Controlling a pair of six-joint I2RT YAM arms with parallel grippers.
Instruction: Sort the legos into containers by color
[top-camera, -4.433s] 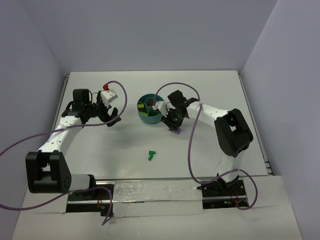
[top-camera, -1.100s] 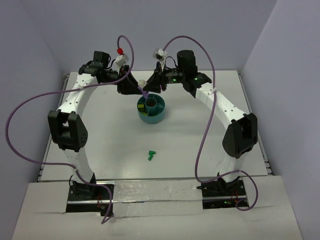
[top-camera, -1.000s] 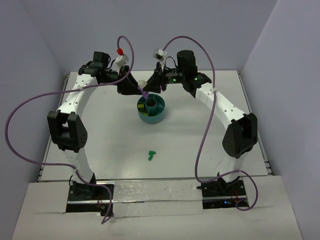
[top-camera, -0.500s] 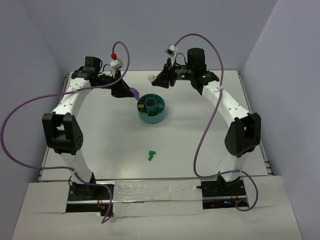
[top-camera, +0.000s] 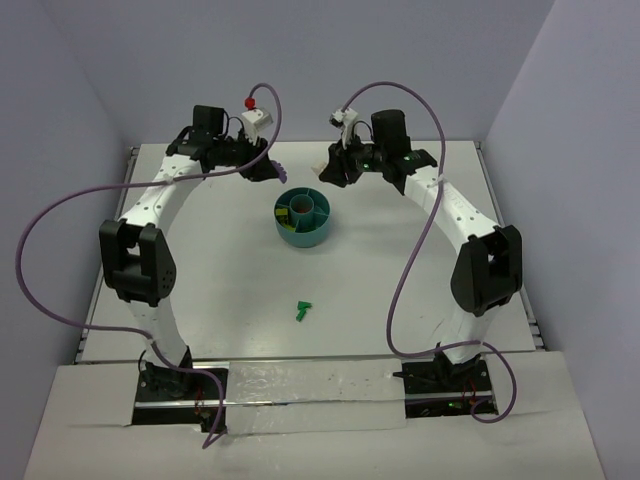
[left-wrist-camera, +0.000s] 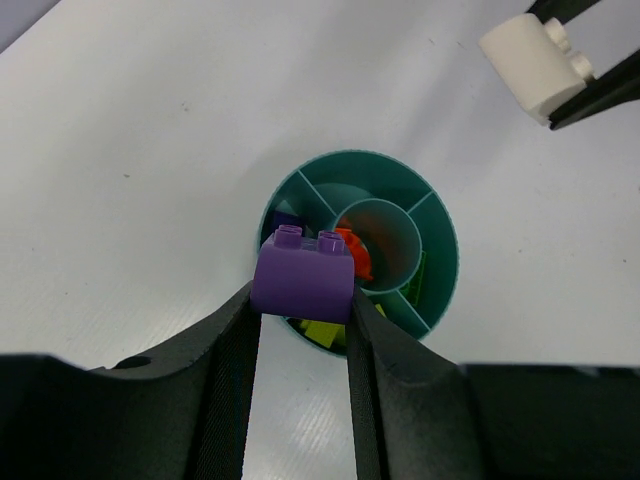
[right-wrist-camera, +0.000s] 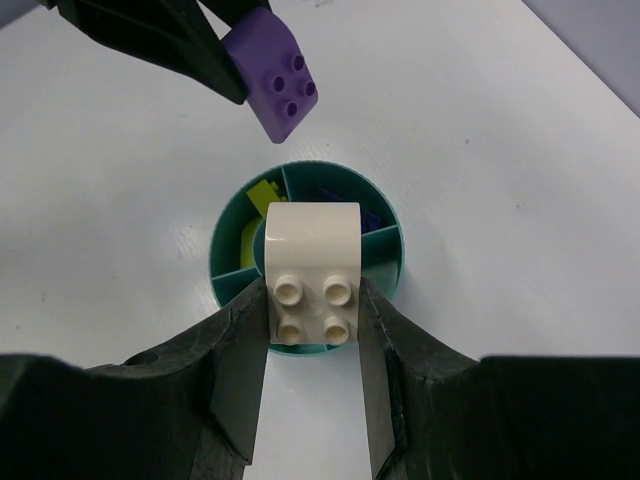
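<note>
Both arms are raised above the round teal bowl (top-camera: 300, 238), one on each side of it. My left gripper (top-camera: 265, 166) is shut on a purple lego (left-wrist-camera: 303, 283), which hangs over the bowl's far rim. My right gripper (top-camera: 334, 170) is shut on a white lego (right-wrist-camera: 312, 270), studs toward the camera, over the bowl (right-wrist-camera: 216, 255). Each wrist view shows the other arm's brick: white lego (left-wrist-camera: 533, 64), purple lego (right-wrist-camera: 276, 90). Inside the bowl lie lime-green (left-wrist-camera: 325, 332), orange-red (left-wrist-camera: 352, 250) and purple (right-wrist-camera: 358, 212) pieces. A dark green lego (top-camera: 304, 311) lies on the table.
The white table ends at grey walls behind and to both sides. Purple cables (top-camera: 60, 230) loop from each arm. The arm bases stand at the near edge, left (top-camera: 165, 375) and right (top-camera: 445, 375).
A second ago both grippers met over the bowl's far rim on one purple-and-white piece. They have pulled apart: purple brick with the left, white brick with the right.
</note>
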